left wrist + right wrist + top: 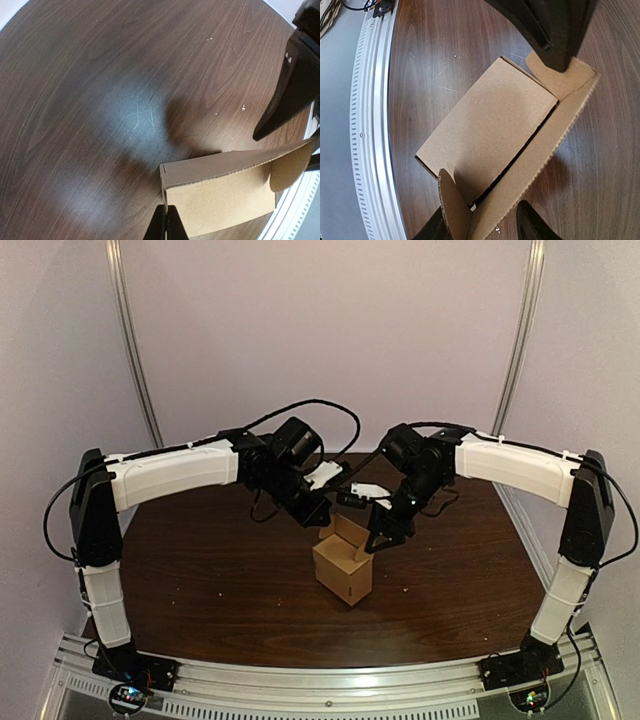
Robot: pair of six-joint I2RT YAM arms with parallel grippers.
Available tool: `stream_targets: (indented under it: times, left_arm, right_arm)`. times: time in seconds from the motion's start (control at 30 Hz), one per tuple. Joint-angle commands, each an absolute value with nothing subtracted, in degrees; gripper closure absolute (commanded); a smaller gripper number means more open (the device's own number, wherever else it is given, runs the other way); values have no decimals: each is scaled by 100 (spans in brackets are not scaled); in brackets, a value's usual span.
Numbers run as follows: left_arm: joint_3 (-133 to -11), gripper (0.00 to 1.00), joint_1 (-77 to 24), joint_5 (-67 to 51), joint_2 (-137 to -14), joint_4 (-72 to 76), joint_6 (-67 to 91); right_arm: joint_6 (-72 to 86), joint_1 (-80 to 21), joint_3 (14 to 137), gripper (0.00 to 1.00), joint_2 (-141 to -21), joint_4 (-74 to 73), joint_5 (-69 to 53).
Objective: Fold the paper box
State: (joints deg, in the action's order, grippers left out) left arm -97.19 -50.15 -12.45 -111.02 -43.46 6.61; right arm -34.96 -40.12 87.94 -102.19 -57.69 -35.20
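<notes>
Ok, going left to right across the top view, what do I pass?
left arm → left gripper → paper box → right gripper → right arm

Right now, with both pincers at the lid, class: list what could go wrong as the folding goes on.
1. The left pincer appears to pinch only a corner of the lid of the paper box; pulling could tear or crease it.
2. The right pincer straddles the lid loosely, and nothing holds the base on the table; a push could slide or tip the box.
</notes>
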Motion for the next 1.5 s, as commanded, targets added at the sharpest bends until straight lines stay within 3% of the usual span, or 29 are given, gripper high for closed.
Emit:
stream_targets:
  times: [0.0, 0.3, 0.83, 1.47]
  left_arm:
    - [-9870, 100, -5089, -1534, -11136, -4380, 563]
    - [-9920, 100, -5089, -1574, -11116, -4382, 588]
    - [-9849, 100, -5088, -1627, -11109, -4265, 642]
    - [-9637, 100, -5176, -1371, -11054, -4138, 698]
  right_arm:
    - [-3441, -3711, 8953, 56, -10317, -5773, -4002]
    - [-3947, -3588, 8842, 55, -10362, -5998, -4423]
    - [-4988, -3876, 8707, 53, -10187, -6489, -4106]
    - [-4828, -4078, 8604, 56, -10112, -6351, -3612]
